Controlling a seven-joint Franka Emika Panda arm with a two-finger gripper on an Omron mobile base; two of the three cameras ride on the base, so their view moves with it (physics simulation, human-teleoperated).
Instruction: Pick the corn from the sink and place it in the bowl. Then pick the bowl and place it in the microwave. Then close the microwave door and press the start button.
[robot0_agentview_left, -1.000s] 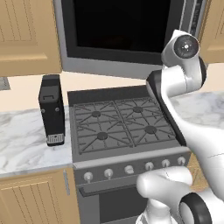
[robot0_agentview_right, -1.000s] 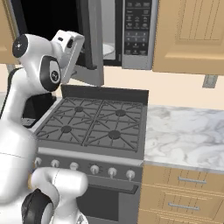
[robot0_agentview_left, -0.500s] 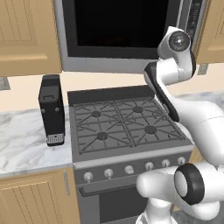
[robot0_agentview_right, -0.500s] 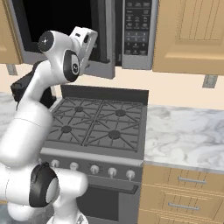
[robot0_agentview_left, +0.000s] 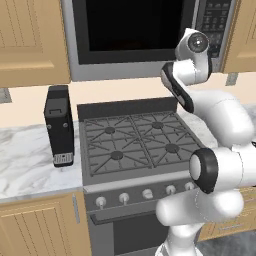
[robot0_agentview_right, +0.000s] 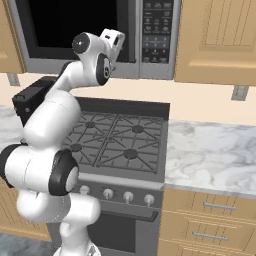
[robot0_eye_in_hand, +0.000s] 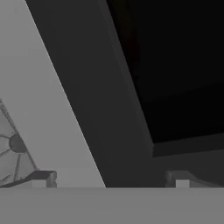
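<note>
Microwave (robot0_agentview_left: 140, 40) is seen mounted above the stove (robot0_agentview_left: 132, 145), with the microwave door (robot0_agentview_left: 130, 30) lying flush against its silver frame, its black glass window filling most of the front. The dark keypad panel (robot0_agentview_right: 157, 30) is found at the right side of the appliance, just beside the door. The white arm is raised in front of the lower right corner of the door, and the gripper (robot0_agentview_right: 114, 41) is held close against the door's frame near the keypad. In the hand view, the two dark finger tips (robot0_eye_in_hand: 41, 178) are seen well apart at the bottom, so the fingers are spread and nothing is held between them; the grey door frame and the black glass are seen very near ahead of them, and a burner grate of the stove is glimpsed at the left edge. Whether the gripper is touching the door cannot be told. A black boxlike appliance (robot0_agentview_left: 60, 125) is stood on the marble counter (robot0_agentview_left: 30, 160) just left of the stove. Light wooden cabinets (robot0_agentview_right: 217, 40) are seen on both sides of the microwave and below the counter.
</note>
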